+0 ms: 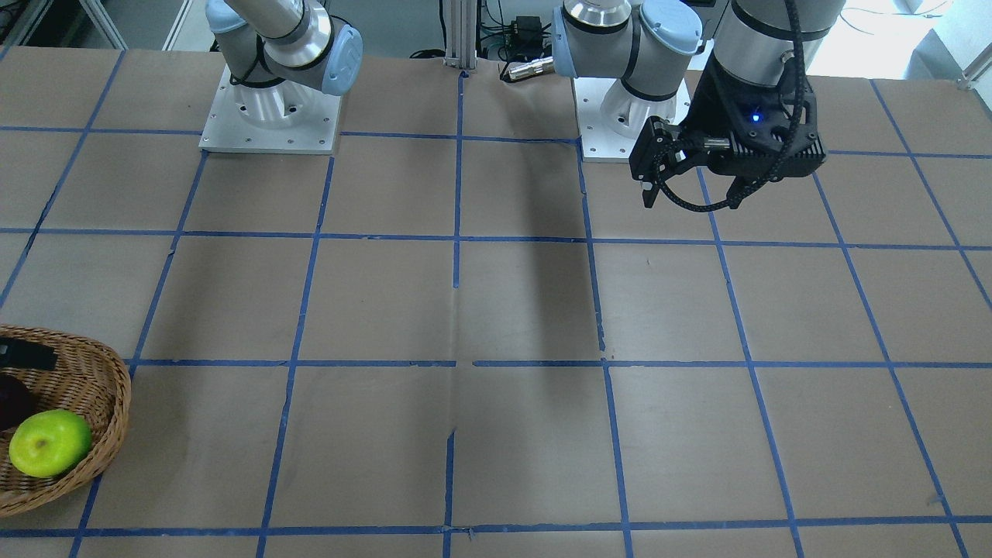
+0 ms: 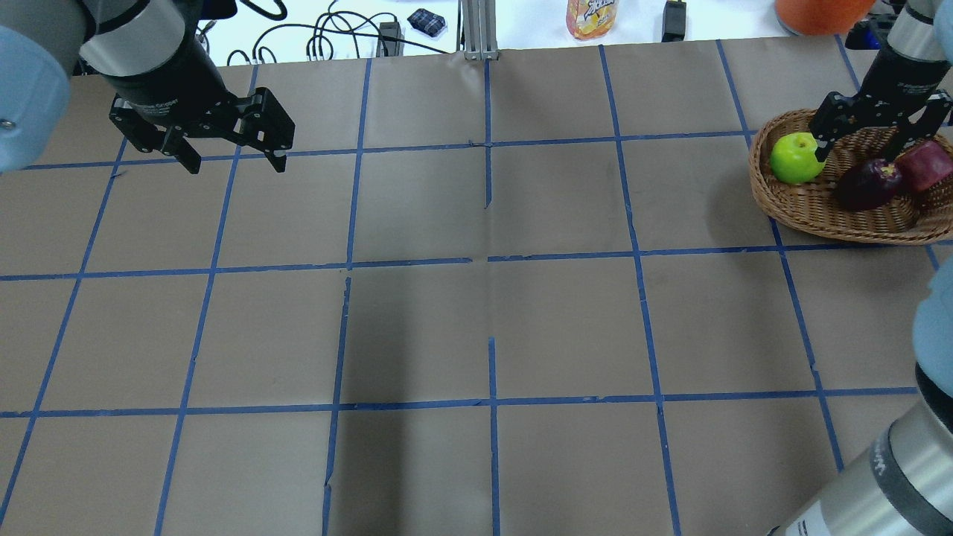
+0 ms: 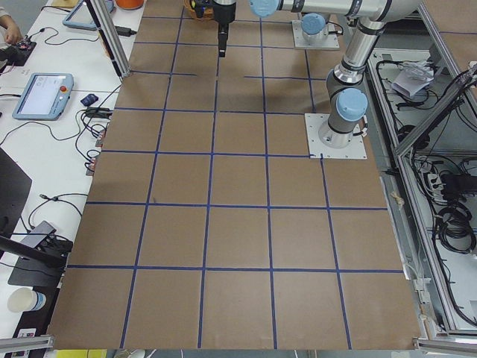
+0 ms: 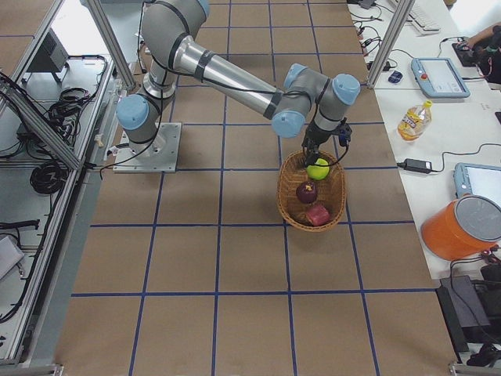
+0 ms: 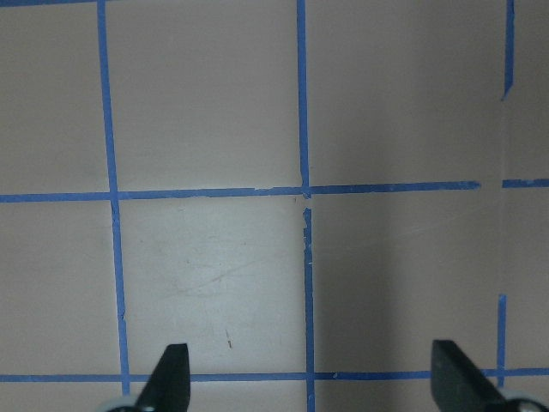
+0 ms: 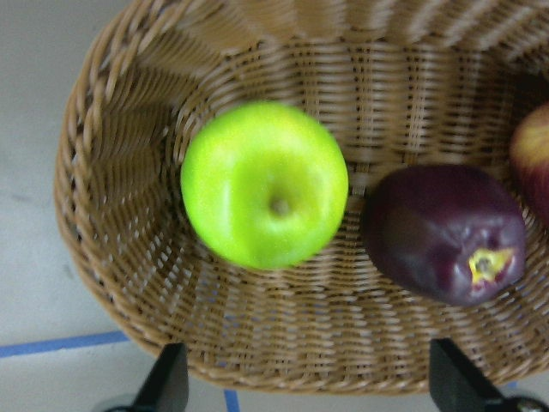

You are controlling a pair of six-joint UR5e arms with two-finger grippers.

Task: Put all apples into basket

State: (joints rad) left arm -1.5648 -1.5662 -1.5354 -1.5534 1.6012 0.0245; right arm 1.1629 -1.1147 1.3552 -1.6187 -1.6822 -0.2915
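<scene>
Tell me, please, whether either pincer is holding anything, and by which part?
Nothing is held. The left pincer is open over the table; the right pincer is open above the basket, the green apple lying free below it.

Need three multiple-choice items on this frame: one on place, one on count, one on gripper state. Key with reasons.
1. Where is the green apple relative to the basket?
A. beside it
B. inside it
C. lifted above it in a gripper

2. How many apples does the basket hold?
A. one
B. two
C. three

3. The right gripper is:
A. open and empty
B. shut on an apple
C. shut and empty

Key:
1 B, it rests on the wicker floor.
2 C, the green apple, purple apple and red apple all lie inside.
3 A, its fingers stand apart above the basket, gripping nothing.
</scene>
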